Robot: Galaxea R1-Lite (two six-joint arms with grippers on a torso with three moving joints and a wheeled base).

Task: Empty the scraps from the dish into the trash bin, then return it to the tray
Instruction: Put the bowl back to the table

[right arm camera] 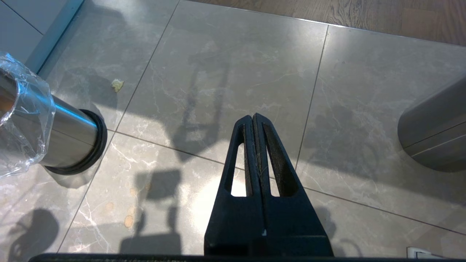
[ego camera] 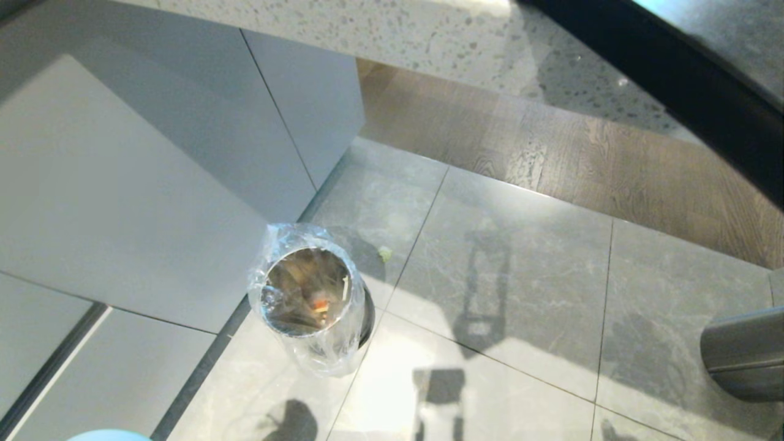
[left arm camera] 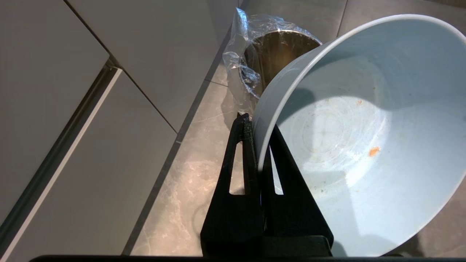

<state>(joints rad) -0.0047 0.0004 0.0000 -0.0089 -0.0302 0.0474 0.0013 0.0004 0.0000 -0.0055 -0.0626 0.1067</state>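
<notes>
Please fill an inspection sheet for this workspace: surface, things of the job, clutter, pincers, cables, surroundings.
Surface: grey marble-look tile floor with sunlit patches and shadows.
Job's things: dish tilted, nearly empty, small orange flecks inside; trash bin upright on the floor, clear bag over its rim, scraps inside; tray not in view.
Clutter: one pale vegetable bit on the floor beside the bin.
Pincers: left pincer shut on the dish's rim, near the bin; right pincer shut, empty, above the floor.
Cables: nothing seen.
Surroundings: grey cabinet fronts, speckled countertop edge, wood flooring, dark grey cylinder.
</notes>
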